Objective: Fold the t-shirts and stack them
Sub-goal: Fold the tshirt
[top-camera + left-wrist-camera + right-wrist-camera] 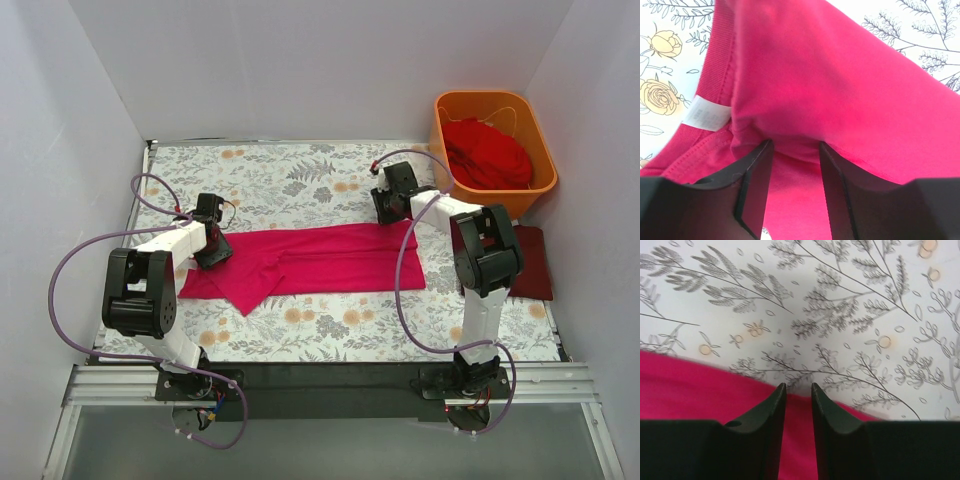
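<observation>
**Two arms at the ends of a magenta t-shirt, mid-fold**

The magenta t-shirt (320,260) lies as a long band across the middle of the top view, on the grey floral cloth (300,175). The left gripper (212,250) sits at the band's left end, by the collar (715,65). Its jaws are part closed and stand apart over the pink cloth.

The right gripper (388,208) is at the band's upper right corner. Its jaws are narrow and straddle the hem, but I cannot tell whether they grip it.

A scarlet t-shirt (485,150) fills the orange tub (440,130) at upper right. A maroon t-shirt (535,262) lies at the right edge.

The fold would likely go best if both ends are raised together. The cloth should stay taut between them, and the edges should be laid evenly.
</observation>
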You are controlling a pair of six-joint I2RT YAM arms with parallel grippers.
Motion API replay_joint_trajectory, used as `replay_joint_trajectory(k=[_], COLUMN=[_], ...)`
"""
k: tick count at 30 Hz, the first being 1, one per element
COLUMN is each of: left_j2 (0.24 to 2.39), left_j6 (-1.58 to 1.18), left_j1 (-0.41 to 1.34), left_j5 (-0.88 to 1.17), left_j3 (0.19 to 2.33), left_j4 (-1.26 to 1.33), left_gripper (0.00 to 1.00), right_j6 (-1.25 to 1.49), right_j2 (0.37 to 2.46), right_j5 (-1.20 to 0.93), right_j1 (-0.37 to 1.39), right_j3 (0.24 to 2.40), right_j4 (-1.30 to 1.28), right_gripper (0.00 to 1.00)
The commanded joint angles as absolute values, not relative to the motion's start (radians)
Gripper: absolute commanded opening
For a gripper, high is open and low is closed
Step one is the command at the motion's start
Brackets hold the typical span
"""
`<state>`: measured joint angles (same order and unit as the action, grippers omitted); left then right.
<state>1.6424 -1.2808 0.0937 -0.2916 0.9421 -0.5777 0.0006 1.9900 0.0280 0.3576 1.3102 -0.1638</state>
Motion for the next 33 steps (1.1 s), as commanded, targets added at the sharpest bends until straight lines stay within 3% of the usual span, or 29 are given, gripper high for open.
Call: replay_joint_trajectory(k=[1,9,23,33], left_j2=[1.64,1.641,1.638,1.635], left_j6=[-1.272,-1.267,-1.273,-1.276], left_j1=[0.083,0.083,0.083,0.083], left_j5=[-0.327,-0.302,-0.322,-0.33], left_j3=[0.905,0.91,0.902,0.9], left_j4=[-0.635,-0.62,-0.629,-0.634], left_gripper=[0.42,0.43,0.43,0.43], right_j6=[-0.015,0.055,0.13,0.115], right_j2=[1.996,1.783,1.704,1.631], right_j5=[0.109,0.026,0.024,0.098], right_j1=[0.325,0.327,0.313,0.269], right_j3=[1.359,1.287,0.956,0.881], right_j4=[-0.271,-0.284,-0.187,-0.164], right_gripper=[0.33,0.34,0.32,0.34])
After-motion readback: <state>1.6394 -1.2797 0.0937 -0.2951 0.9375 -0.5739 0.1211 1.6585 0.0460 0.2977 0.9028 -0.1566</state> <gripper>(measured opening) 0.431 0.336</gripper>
